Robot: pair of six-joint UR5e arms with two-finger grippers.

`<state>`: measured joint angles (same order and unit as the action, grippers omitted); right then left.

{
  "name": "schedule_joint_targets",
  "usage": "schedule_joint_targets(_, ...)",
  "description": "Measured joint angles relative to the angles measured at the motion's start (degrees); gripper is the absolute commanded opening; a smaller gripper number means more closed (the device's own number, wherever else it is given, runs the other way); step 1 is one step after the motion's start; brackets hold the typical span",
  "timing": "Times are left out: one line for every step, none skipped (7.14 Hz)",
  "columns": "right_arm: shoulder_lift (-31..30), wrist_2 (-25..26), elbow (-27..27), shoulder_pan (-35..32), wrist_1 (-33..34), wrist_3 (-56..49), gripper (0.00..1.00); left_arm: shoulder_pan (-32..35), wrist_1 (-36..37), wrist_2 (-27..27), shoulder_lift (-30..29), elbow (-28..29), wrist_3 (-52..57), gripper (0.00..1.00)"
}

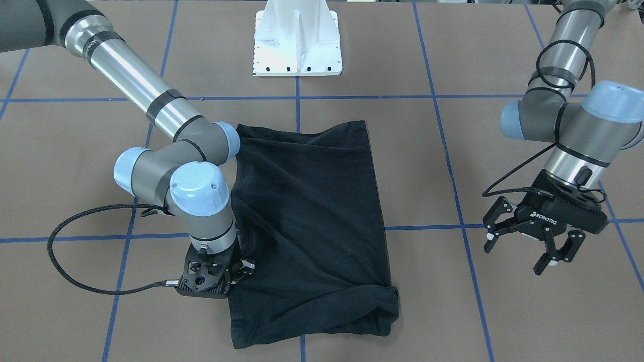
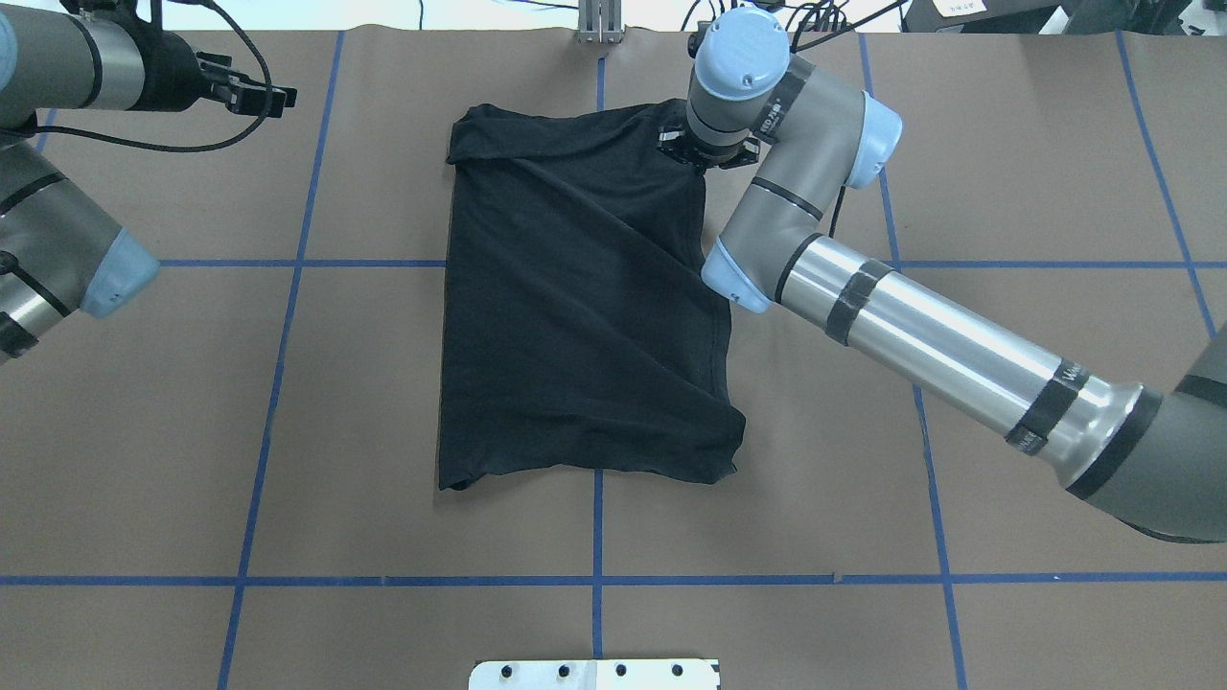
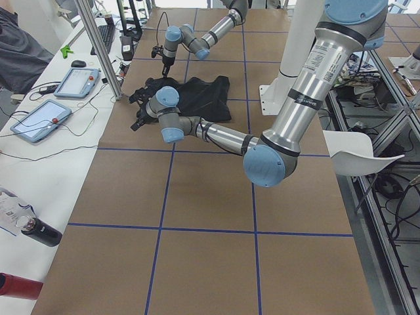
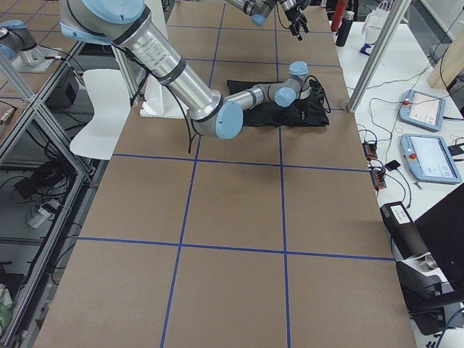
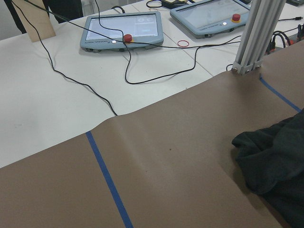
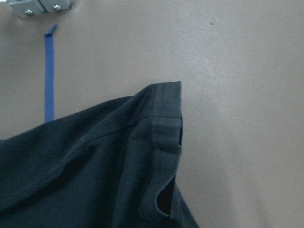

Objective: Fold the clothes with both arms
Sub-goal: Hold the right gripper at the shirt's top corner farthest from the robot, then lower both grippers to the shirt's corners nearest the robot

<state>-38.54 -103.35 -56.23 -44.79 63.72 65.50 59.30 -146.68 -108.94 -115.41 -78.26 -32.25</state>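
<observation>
The black T-shirt (image 1: 312,216) (image 2: 575,307) lies folded lengthwise on the brown table, plain black side up and creased diagonally. My right gripper (image 1: 240,269) (image 2: 705,153) points straight down at the shirt's corner on the operators' side. Its fingers touch the cloth edge, and I cannot tell whether they pinch it. The right wrist view looks close onto a cloth edge raised in folds. My left gripper (image 1: 515,256) (image 2: 278,96) hangs open and empty above bare table, well off to the side of the shirt. The left wrist view catches only a shirt corner (image 5: 280,161).
The white pedestal base (image 1: 297,45) stands at the robot's side of the table. Beyond the table's far edge are teach pendants (image 5: 123,31), cables and an aluminium post (image 5: 256,33). A person (image 3: 20,46) sits at that side. Blue tape lines grid the table.
</observation>
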Motion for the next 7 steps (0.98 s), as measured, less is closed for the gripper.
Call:
schedule_joint_targets(-1.0, 0.1, -0.8, -0.1, 0.0, -0.4, 0.99, -0.1, 0.0, 0.0, 0.0, 0.1, 0.0, 1.0)
schedule_joint_targets(-1.2, 0.1, -1.1, -0.2, -0.1, -0.3, 1.0, -0.1, 0.1, -0.1, 0.0, 0.2, 0.0, 1.0)
schedule_joint_targets(-1.0, 0.1, -1.4, -0.6, -0.3, 0.1, 1.0, -0.1, 0.3, -0.1, 0.0, 0.2, 0.0, 1.0)
schedule_joint_targets(-0.8, -0.8, -2.3, -1.4, -0.1, 0.4, 1.0, -0.2, 0.6, -0.3, -0.1, 0.2, 0.0, 1.0)
schedule_joint_targets(-0.8, -2.5, -4.4, -2.3, 1.0, 0.7, 1.0, -0.3, 0.9, -0.3, -0.1, 0.0, -0.2, 1.0)
schedule_joint_targets(-1.7, -4.0, -8.4, -2.8, 3.3, 0.8, 1.0, -0.5, 1.4, -0.6, -0.2, -0.4, -2.4, 1.0)
schedule_joint_targets(-4.6, -4.7, -14.6, -2.8, 5.8, 1.0, 1.0, -1.3, 2.2, -1.2, -0.2, -1.7, -6.7, 1.0)
